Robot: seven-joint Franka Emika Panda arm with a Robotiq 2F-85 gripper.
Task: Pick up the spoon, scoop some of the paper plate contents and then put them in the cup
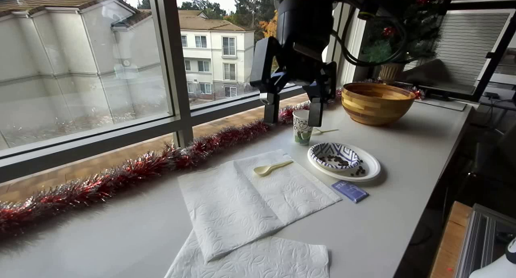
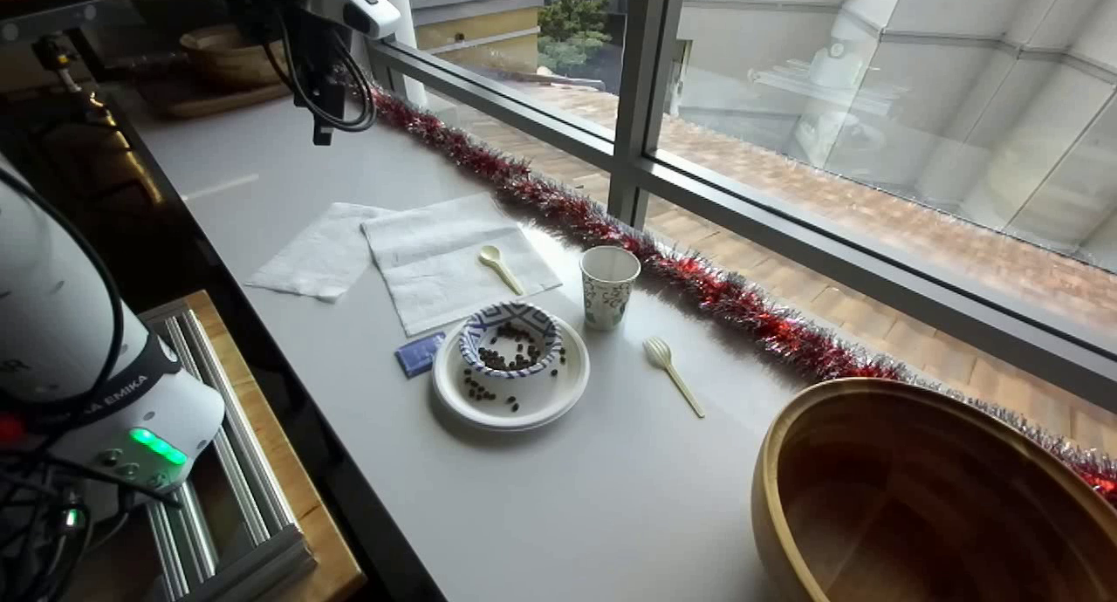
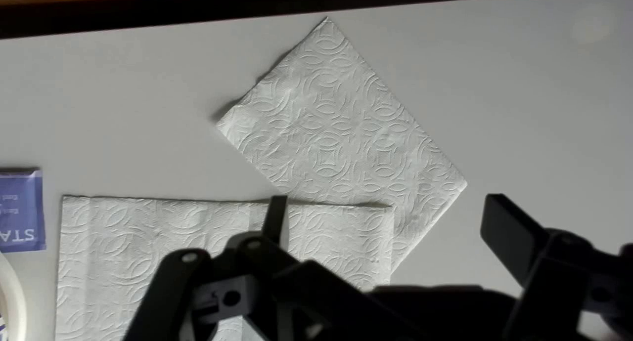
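Observation:
The pale cream spoon [image 1: 264,170] lies on a white napkin in both exterior views [image 2: 499,269]; it is out of view in the wrist view. The white paper plate [image 1: 374,170] carries a small blue-patterned bowl [image 2: 472,333]. The contents, small dark bits [image 2: 515,358], lie in that bowl and loose on the plate [image 2: 558,407]. The cup [image 1: 302,133] stands upright beside the plate [image 2: 608,301]. My gripper [image 1: 293,116] is open and empty, high above the counter. In the wrist view its fingers [image 3: 388,212] are wide apart over the napkins, touching nothing.
A cream fork [image 2: 670,375] lies near the cup. A wooden bowl [image 1: 377,104] stands past the plate. A purple packet [image 1: 350,190] lies by the plate. Two napkins [image 3: 341,118] overlap. Red tinsel [image 1: 153,165] runs along the window. The robot base [image 2: 166,419] stands beside the counter.

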